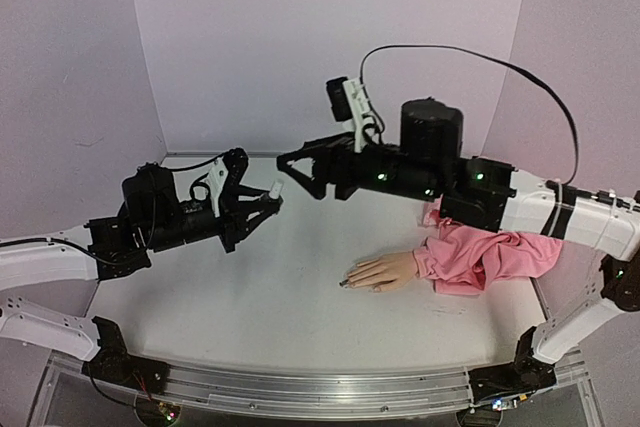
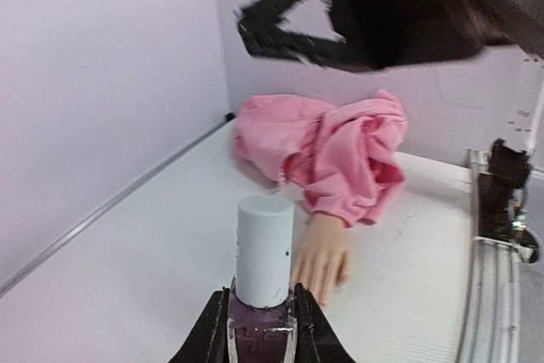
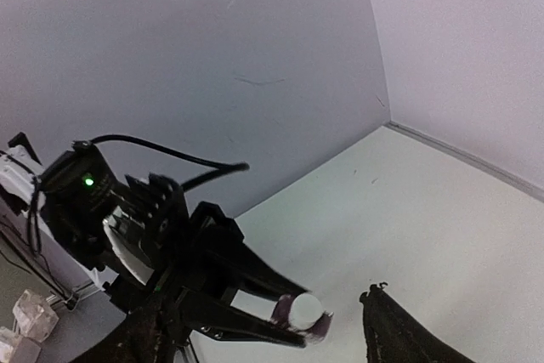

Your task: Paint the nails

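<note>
Left of centre, top view: left gripper (image 1: 266, 201) clamped on the polish bottle (image 1: 272, 192), white cap (image 1: 275, 188) pointing toward mid-frame; bottle held in the air above the table (image 1: 250, 317)
Upper centre, top view: right gripper (image 1: 296, 175) with jaws spread wide in a V; empty; tips just beside the cap, not touching it
Lower right of centre, top view: mannequin hand (image 1: 385, 271) flat on the table; pink sleeve (image 1: 490, 255) bunched to its right; the nails (image 1: 347, 282) at the fingertips pointing left, well apart from both grippers; too small to tell whether any carry polish
Bottom centre, left wrist view: bottle upright between the two fingers (image 2: 212, 329); dark purple glass pinched on both sides; cap on; mannequin hand just behind it; right gripper dark and blurred across the top
Bottom of frame, right wrist view: cap seen end-on, held out by the left gripper; one of the right gripper's own fingers plain at lower right, the other hard to separate from the dark shapes at lower left; nothing gripped; nails out of this view
Step in hand: by my reading, opening the bottle; no brush is out; no painting begun
Next move: probably line the right gripper up on the cap, close squarely, twist and draw the brush free while the left holds steady; a crooked bite could slip off the smooth cap
</note>
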Available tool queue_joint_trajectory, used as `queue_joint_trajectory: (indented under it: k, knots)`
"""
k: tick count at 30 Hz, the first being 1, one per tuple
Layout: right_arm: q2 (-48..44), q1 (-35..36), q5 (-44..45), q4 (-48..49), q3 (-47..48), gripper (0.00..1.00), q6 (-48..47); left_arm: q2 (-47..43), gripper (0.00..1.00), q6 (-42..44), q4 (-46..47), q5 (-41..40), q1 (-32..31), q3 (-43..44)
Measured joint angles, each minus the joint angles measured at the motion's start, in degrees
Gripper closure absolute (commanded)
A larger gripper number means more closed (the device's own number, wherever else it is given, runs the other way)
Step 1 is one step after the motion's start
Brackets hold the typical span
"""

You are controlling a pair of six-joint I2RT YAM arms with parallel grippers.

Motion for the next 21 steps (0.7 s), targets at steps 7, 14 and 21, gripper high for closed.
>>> queue_joint_trajectory:
  k: [7, 14, 21]
  knots:
    - [-4.87, -5.22, -22.67, 2.51, -3.06, 0.26, -2.16, 0.24, 1.00, -9.35, -1.20, 24.94, 5.73, 3.39]
    - [-4.74, -4.46, -33.86, 5.14, -6.32, 0.37, -2.45, 3.30, 1.00, -16.50, 0.24, 44.15, 6.51, 9.60]
    - [-4.24, -4.44, -38.25, 11.54, -6.32, 0.51, -0.79, 6.58, 1.00, -19.96, 0.59, 52.46, 6.54, 10.40]
